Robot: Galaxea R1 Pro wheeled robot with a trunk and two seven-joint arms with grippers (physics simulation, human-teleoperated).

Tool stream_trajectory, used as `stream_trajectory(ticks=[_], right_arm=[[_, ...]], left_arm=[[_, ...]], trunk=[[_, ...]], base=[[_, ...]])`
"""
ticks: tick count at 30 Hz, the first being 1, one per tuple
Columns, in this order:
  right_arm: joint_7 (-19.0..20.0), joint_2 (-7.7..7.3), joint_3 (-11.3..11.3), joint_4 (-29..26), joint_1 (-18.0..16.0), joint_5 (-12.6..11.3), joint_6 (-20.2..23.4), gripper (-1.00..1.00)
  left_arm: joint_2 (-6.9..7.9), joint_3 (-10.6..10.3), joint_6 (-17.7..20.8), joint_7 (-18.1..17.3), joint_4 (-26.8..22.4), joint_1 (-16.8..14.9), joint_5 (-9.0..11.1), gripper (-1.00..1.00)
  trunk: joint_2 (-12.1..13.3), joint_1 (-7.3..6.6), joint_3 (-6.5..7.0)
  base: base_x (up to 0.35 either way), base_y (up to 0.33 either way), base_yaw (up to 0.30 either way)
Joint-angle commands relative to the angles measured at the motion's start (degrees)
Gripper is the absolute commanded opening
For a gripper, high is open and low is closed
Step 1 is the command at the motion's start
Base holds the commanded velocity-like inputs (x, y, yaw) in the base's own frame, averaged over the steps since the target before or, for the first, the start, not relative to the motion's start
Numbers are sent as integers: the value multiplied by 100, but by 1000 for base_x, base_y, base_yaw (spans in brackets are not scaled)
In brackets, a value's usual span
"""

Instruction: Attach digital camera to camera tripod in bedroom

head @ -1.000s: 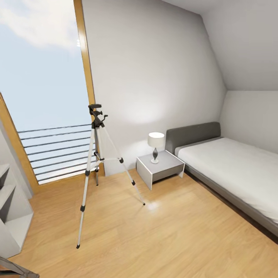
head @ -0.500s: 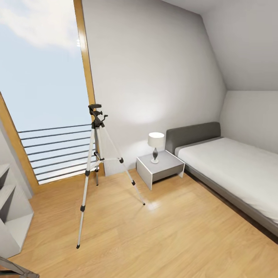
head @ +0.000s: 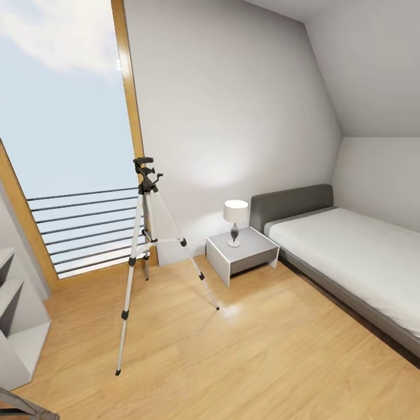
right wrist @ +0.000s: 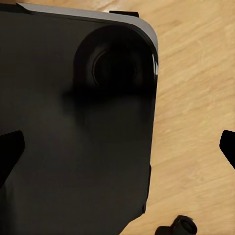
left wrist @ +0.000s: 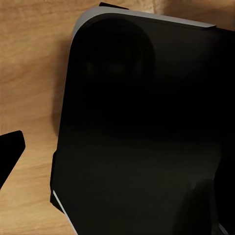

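Two wrist cameras give me a close look down at the robot's own dark base [left wrist: 142, 132], a black rounded slab over light wood floor [left wrist: 29, 73]. On the right wrist view the right gripper [right wrist: 117, 147] has its fingertips [right wrist: 11, 147] at opposite edges of the picture, spread wide with nothing between them. On the left wrist view one dark fingertip [left wrist: 10, 149] of the left gripper shows against the floor; whether that tool is spread or pressed together I cannot tell.

From the head camera, nearest me is bare wood flooring, with a white shelf unit [head: 17, 326] at the left edge. Further in, the camera tripod [head: 149, 251] stands upright on three splayed silver legs, its black head bare, in front of a tall wood-framed window [head: 64, 146] with horizontal rails. To its right sits a white nightstand [head: 242, 254] carrying a small white-shaded lamp [head: 235, 220], touching the grey-framed bed [head: 350, 262] along the far right. White walls and a sloped ceiling [head: 361, 64] close off the bedroom.
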Motion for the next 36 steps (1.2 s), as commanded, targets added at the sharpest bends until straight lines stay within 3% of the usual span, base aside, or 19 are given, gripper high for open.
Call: stream_trajectory(ticks=[1,27,36], right_arm=[[-3,0,9,7,-3,12,-17,100],[44,9,22,11,-3,12,-8,100],[-21,11,12,12,-3,-1,-25,100]], left_arm=[[-1,4,-8,0,-9,3,35,100],[-1,2,10,0,-9,3,33,100],[-1,-5,61,0,-9,3,28,100]], trunk=[[-2,0,-5],[-2,0,-5],[-2,0,-5]], base=[[0,0,0],[2,0,0],[270,0,0]])
